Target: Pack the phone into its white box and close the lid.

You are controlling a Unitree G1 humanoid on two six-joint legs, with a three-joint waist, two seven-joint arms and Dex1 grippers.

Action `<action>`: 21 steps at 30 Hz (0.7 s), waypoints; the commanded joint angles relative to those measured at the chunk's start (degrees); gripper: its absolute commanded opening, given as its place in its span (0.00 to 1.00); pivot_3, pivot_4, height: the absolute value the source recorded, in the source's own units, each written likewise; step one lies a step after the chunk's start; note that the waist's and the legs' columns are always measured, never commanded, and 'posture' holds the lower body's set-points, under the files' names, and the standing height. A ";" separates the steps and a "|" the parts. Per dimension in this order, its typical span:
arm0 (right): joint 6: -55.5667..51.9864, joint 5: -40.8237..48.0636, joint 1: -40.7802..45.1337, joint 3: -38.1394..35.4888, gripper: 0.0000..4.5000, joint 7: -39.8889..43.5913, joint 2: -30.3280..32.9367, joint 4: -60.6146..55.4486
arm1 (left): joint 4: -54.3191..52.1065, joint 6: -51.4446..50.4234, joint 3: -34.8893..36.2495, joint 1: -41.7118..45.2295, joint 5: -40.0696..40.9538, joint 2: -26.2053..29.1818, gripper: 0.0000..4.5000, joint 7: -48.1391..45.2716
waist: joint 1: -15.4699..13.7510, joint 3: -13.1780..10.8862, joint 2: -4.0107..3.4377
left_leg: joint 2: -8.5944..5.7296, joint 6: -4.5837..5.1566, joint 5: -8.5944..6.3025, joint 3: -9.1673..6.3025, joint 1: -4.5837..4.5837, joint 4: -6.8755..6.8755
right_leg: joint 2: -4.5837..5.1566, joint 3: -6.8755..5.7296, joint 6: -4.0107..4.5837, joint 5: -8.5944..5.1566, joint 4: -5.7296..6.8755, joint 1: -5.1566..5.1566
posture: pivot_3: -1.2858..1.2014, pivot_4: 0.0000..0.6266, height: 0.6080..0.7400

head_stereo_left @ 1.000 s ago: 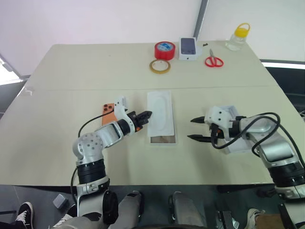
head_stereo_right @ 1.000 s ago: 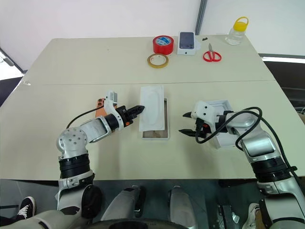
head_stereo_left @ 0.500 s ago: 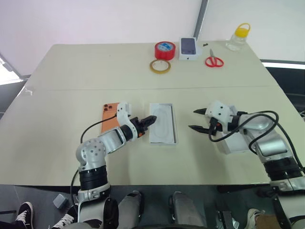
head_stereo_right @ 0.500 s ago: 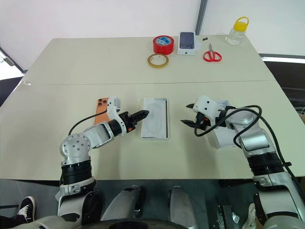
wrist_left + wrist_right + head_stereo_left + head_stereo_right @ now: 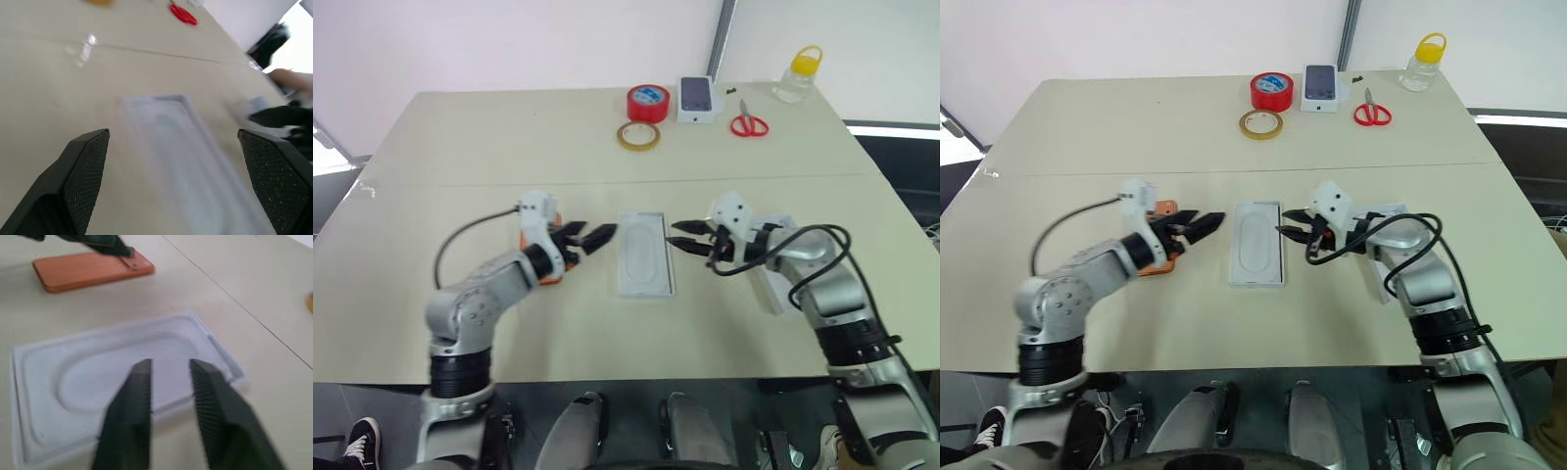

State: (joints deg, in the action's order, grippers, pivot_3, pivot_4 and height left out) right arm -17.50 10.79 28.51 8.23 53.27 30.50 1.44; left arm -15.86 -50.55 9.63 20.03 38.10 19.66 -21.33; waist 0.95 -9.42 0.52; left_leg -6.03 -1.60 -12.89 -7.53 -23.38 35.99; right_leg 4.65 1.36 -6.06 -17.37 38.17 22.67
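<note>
The left gripper (image 5: pixel 590 236) has its two black fingers spread wide apart. It holds nothing. It points across the worktop (image 5: pixel 460 147) at the long side of the white box (image 5: pixel 643 254), which lies just past its tips. The thin white insert (image 5: pixel 1255 238) with the oval dip sits on top of the box. I think the insert stays in and the phone goes on top of it.

The phone (image 5: pixel 93 270) is orange. It lies flat on the worktop right beside and partly under the left gripper, on the side away from the box. It is not in the box yet.

The right gripper (image 5: pixel 1295 231) comes at the box from the other side. Its fingers are close together with a small gap, and they pinch nothing. Its tips hang just at the box's edge. I cannot tell if they touch it. It may be there to hold the box still.

The lid (image 5: pixel 773 284) lies behind the right gripper, under that arm, out of the way until the phone is packed.

Far beyond both grippers sit a red tape roll (image 5: pixel 648 102), a tan tape ring (image 5: pixel 637 135), a small box with a phone picture (image 5: pixel 699 98), red scissors (image 5: pixel 749 124) and a bottle with a yellow cap (image 5: pixel 798 74).
</note>
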 commanded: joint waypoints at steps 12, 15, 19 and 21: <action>4.13 -15.28 3.66 11.71 0.01 -7.25 -3.36 2.62 | 3.19 14.43 1.74 -5.09 -5.75 7.59 0.98 -9.82 | -0.19 -0.01 0.02 | -0.05 0.05 -0.03 -0.06 -0.05 -0.01 | 0.07 -0.04 0.00 0.00 -0.04 0.03 | 0.52 0.24 1.00; 3.13 -15.10 2.74 11.85 0.01 -5.72 -2.80 2.38 | 3.21 14.61 1.72 -5.25 -6.06 7.55 0.98 -9.23 | -0.11 -0.01 0.02 | -0.04 0.05 -0.03 -0.06 -0.05 -0.02 | 0.06 -0.03 0.00 0.00 -0.03 0.04 | 0.52 0.24 1.00; 5.57 -18.82 2.23 13.61 0.01 -4.35 0.71 2.90 | 3.35 14.80 2.22 -4.97 -5.83 7.23 0.98 -8.81 | -0.20 0.00 0.02 | -0.04 0.06 -0.03 -0.06 -0.03 0.01 | 0.05 -0.04 -0.01 0.00 -0.03 0.00 | 0.52 0.24 1.00; 4.98 -18.43 2.36 13.23 0.01 -3.83 0.95 2.33 | 3.48 14.69 2.11 -4.70 -5.77 7.11 0.98 -8.64 | -0.19 0.00 0.03 | -0.04 0.07 -0.04 -0.06 -0.03 0.01 | 0.05 -0.05 -0.01 0.00 -0.03 -0.01 | 0.52 0.24 1.00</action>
State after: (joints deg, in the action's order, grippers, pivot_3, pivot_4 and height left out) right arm -12.06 -6.70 30.83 21.58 48.88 30.59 4.62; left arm -11.43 -36.88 10.41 14.83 32.13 26.77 -30.09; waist 0.75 -9.42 0.55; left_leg -6.08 -1.52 -12.93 -7.60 -23.41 36.00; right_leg 4.70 1.31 -6.07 -17.37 38.14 22.67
